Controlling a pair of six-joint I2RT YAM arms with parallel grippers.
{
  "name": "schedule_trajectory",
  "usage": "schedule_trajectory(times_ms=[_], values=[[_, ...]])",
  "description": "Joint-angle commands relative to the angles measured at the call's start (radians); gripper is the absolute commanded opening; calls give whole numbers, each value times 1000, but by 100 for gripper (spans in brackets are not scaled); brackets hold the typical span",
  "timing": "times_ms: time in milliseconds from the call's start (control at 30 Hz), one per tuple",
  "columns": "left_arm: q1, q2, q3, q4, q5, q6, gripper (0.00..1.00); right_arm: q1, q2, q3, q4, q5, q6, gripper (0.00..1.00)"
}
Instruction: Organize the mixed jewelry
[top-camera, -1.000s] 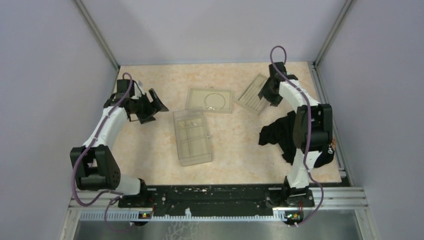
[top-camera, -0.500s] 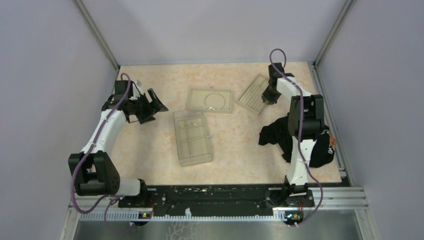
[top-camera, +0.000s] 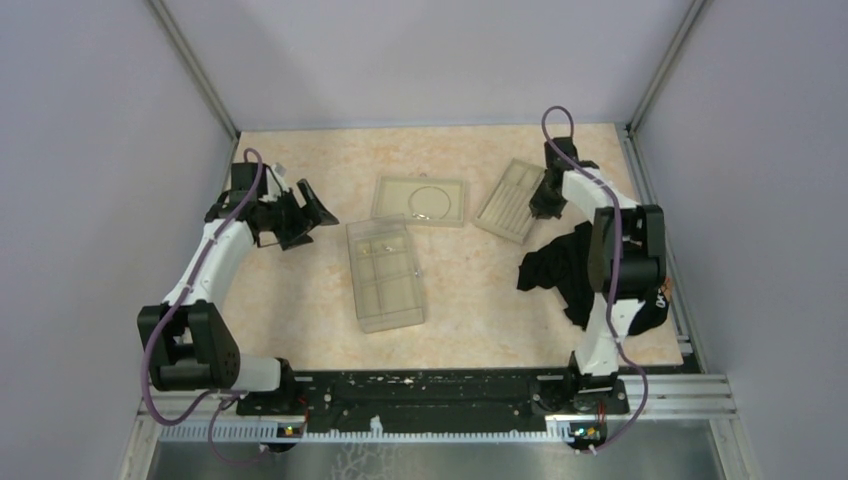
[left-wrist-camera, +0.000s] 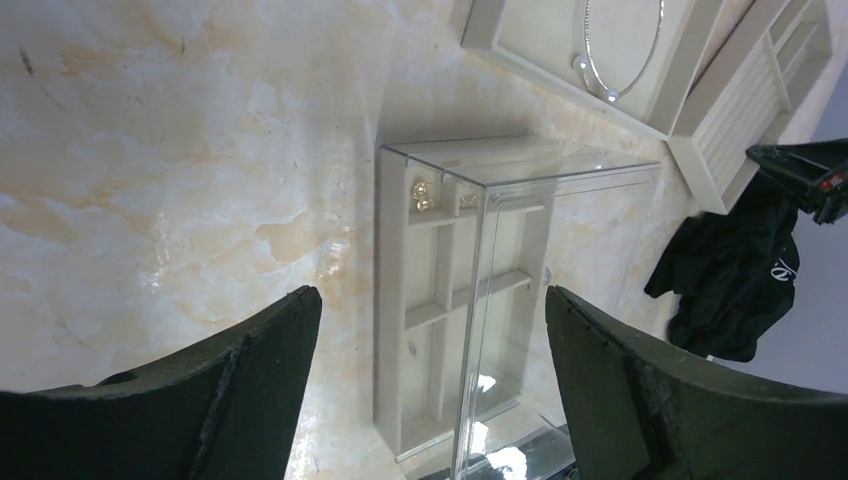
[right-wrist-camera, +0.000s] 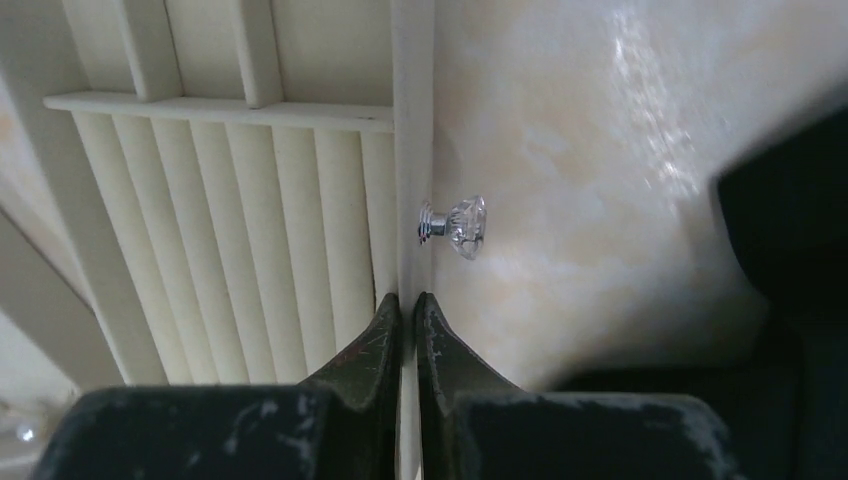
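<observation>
The mixed jewelry is spread over the trays. A thin silver hoop (left-wrist-camera: 622, 52) lies in the flat beige tray (top-camera: 421, 200). Tiny gold bits (left-wrist-camera: 423, 195) and a silver bit (left-wrist-camera: 468, 201) sit in the top cells of the compartment tray (top-camera: 385, 272), which sits inside a clear case. My left gripper (left-wrist-camera: 432, 296) hangs open, above and left of that tray. My right gripper (right-wrist-camera: 408, 297) is shut on the side wall of the ridged tray (right-wrist-camera: 230, 200), just below its small crystal knob (right-wrist-camera: 455, 225).
A black cloth (top-camera: 560, 268) lies bunched on the right, just in front of the ridged tray (top-camera: 510, 198) and beside the right arm. Grey walls close off the table on the left, right and back. Bare tabletop (top-camera: 480, 300) lies in front of the trays.
My right gripper has closed onto the ridged tray's side wall, and the tray has shifted slightly toward the near right. The left arm has stayed in place, open.
</observation>
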Motion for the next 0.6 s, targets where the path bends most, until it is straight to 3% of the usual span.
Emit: schedule_trajectory(times_ms=[0, 267, 567], values=[[0, 16, -8, 31, 40, 7, 88, 2, -257, -82, 55, -45, -92, 0], [-2, 41, -41, 45, 136, 26, 89, 186, -496, -214, -25, -86, -222, 0], [-20, 13, -157, 109, 256, 8, 89, 393, -556, -373, -31, -86, -231, 0]])
